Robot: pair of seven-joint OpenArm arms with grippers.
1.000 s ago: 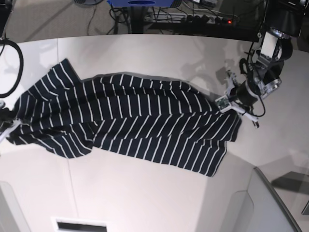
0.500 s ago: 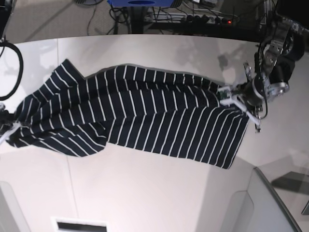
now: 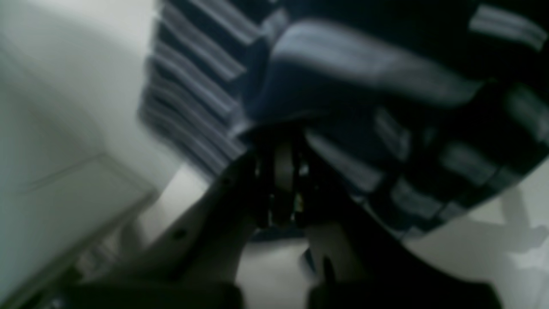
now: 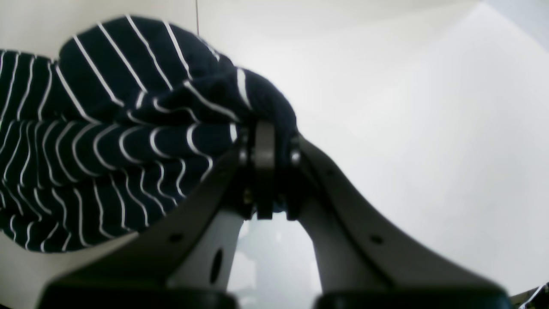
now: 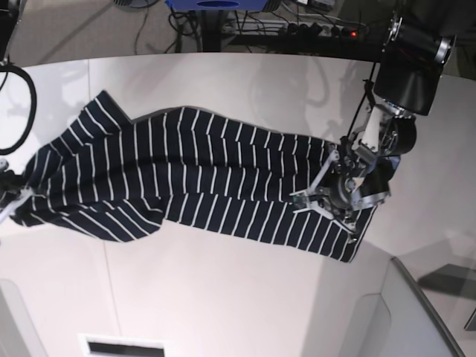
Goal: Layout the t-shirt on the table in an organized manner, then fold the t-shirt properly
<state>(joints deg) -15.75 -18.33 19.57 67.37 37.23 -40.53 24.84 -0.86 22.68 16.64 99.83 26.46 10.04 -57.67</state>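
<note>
Base view, near to far: the table (image 5: 223, 297) is presenting bare white surface along the near edge at 6 o'clock; the t-shirt (image 5: 193, 178) is lying across the middle of the tabletop as a long striped band, running from about 9 o'clock to about 4 o'clock; a sleeve is pointing toward 11 o'clock at the band's 9 o'clock end; the left gripper (image 5: 338, 195) is sitting over the shirt's end at 4 o'clock, its arm descending from 1 o'clock; the right gripper (image 5: 9, 195) is showing only partly at the frame's 9 o'clock edge, meeting the shirt's other end; cables (image 5: 297, 26) and dark floor are lying beyond the far curved edge at 12 o'clock.

Right wrist view: the right gripper (image 4: 264, 148) is pinching a bunched fold of the t-shirt (image 4: 107, 141), its jaws drawn together on the cloth; the striped fabric is spreading from the jaws toward 9 o'clock; the table (image 4: 407, 128) is filling the picture from 12 to 4 o'clock.

Left wrist view (blurred): the left gripper (image 3: 283, 171) is closing tightly on an edge of the t-shirt (image 3: 343, 86); the cloth is hanging in folds from 11 to 3 o'clock above the jaws; the table (image 3: 64, 107) is appearing pale at 9 o'clock and again at 4 o'clock, where a shadow is falling.
</note>
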